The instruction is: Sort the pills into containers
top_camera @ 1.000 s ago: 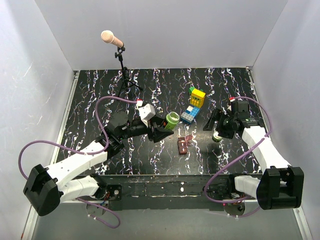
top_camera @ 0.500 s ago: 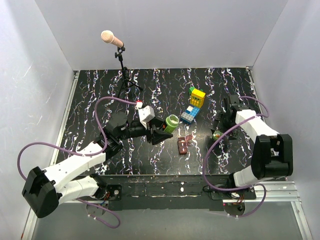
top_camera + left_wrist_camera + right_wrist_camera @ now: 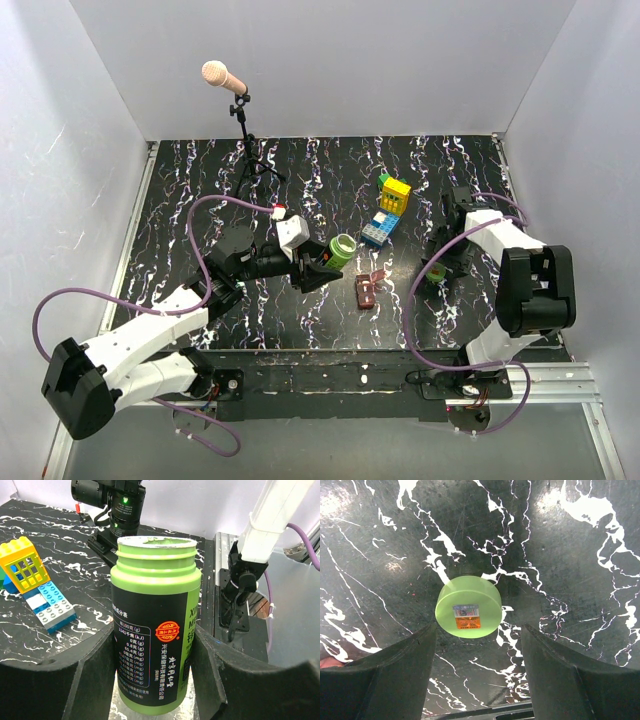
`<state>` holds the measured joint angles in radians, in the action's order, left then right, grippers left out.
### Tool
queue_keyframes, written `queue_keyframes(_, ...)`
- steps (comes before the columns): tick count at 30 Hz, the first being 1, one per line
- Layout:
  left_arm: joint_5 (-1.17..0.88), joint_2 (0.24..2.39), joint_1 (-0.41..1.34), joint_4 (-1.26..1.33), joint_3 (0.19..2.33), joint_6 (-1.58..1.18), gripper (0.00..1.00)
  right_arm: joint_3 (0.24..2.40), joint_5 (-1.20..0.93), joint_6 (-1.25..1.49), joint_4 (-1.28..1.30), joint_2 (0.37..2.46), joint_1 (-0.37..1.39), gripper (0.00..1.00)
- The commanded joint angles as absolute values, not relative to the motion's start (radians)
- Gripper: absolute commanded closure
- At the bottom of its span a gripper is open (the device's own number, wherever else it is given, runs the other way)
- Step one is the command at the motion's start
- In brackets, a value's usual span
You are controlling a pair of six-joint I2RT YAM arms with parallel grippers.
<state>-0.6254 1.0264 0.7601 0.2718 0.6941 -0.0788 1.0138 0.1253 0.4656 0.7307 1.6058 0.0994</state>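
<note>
My left gripper (image 3: 322, 264) is shut on the green cylindrical bottle (image 3: 343, 249) and holds it tilted above the table. In the left wrist view the bottle (image 3: 152, 575), with a black label and an open top, sits between the fingers of my left gripper (image 3: 152, 647). The bottle's green cap (image 3: 468, 606) lies flat on the table. My right gripper (image 3: 479, 650) is open just above the cap and apart from it. The cap (image 3: 436, 272) lies right of the red-brown box (image 3: 366, 291), whose flap lid is open. I see no pills clearly.
A yellow-and-blue toy brick stack (image 3: 388, 210) stands behind the box; it also shows in the left wrist view (image 3: 30, 580). A microphone (image 3: 224, 78) on a tripod stands at the back left. White walls close in three sides.
My right arm has swung and folded back, its gripper now open over the cap lying on the table. My left gripper has shifted slightly with the bottle.
</note>
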Motion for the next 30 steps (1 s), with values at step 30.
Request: queue_keyframes(30, -0.612, 0.962, 0.753, 0.176, 0.707, -0.037, 1.0, 1.081, 0.061, 0.446, 0.724, 1.684, 0.1, 0.62)
